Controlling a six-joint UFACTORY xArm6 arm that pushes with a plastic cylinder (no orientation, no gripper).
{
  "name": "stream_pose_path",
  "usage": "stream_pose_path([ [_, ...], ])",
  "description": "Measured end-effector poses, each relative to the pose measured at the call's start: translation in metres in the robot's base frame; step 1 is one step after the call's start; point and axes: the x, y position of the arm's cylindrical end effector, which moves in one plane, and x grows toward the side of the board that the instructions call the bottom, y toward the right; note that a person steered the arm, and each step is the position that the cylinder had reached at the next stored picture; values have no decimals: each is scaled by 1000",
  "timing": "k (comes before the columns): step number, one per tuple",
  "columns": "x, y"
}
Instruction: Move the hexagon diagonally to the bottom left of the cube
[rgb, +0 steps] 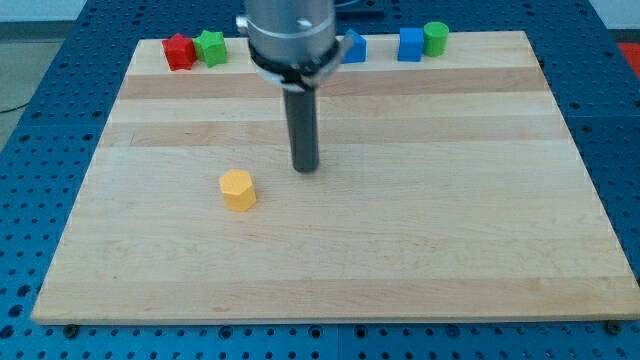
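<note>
A yellow hexagon block lies on the wooden board, left of centre. A blue cube stands near the board's top edge, right of centre. My tip rests on the board right of the hexagon and slightly above it, with a clear gap between them. The cube is far up and to the right of my tip.
Along the top edge stand a red block and a green block at the left, a blue block partly hidden behind the arm, and a green cylinder beside the cube. A blue perforated table surrounds the board.
</note>
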Motion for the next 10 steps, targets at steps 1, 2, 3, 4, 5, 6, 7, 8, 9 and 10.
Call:
stream_pose_path([
  [1, 53, 18],
  [2, 72, -31],
  [3, 71, -90],
  [4, 61, -124],
  [5, 38, -117],
  [6, 34, -77],
  [7, 17, -36],
  [8, -6, -35],
  [9, -15, -62],
  [10, -41, -62],
])
